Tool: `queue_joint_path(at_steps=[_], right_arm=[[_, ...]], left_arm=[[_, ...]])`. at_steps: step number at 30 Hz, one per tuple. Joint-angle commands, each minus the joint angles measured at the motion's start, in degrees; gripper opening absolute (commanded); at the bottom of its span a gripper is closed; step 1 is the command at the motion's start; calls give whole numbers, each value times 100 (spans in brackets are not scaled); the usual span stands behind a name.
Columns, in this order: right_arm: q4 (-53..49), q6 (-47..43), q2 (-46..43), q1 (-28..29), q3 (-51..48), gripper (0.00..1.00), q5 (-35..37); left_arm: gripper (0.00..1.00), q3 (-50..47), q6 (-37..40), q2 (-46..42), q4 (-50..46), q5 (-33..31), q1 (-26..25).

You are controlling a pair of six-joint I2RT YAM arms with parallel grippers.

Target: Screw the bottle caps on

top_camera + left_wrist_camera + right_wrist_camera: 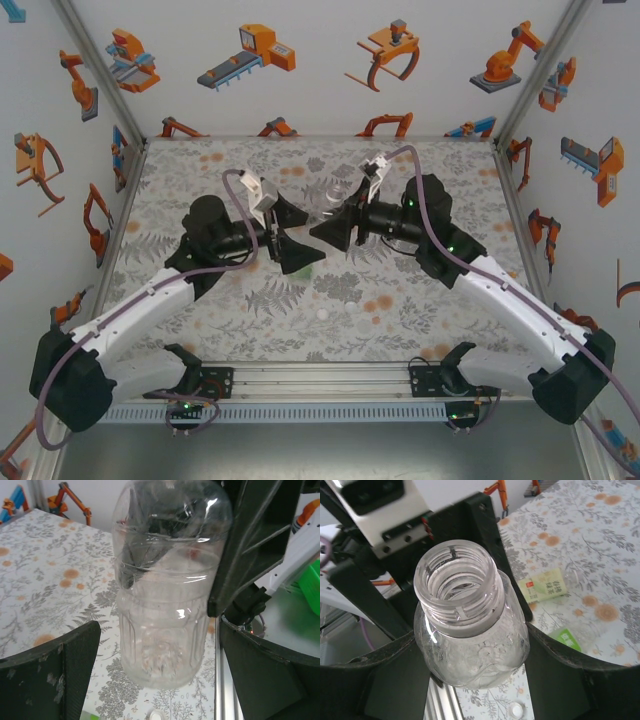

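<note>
uncapped clear bottle [470, 635] was held over the middle of the table [410, 322], right gripper [472, 660] clamped on its upper body; left gripper [155, 650] stood wide apart. judged light, thin-walled, slippery: squeeze gently, threads free.

A counter [250, 310] covered in a grey leaf and orange flower print; a metal rail [320, 378] along its edge at 6 o'clock; white walls [320, 90] with orange robot drawings from 9 through 12 to 3 o'clock
</note>
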Motion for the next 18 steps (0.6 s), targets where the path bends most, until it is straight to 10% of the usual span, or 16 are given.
queue_joint_path(at_steps=[1, 18], right_arm=[[479, 212, 11, 202, 239, 23, -91], [235, 3, -10, 688, 452, 22, 285]], left_arm=[[97, 216, -99, 96, 511, 397, -78], [52, 218, -273, -32, 591, 750, -141]])
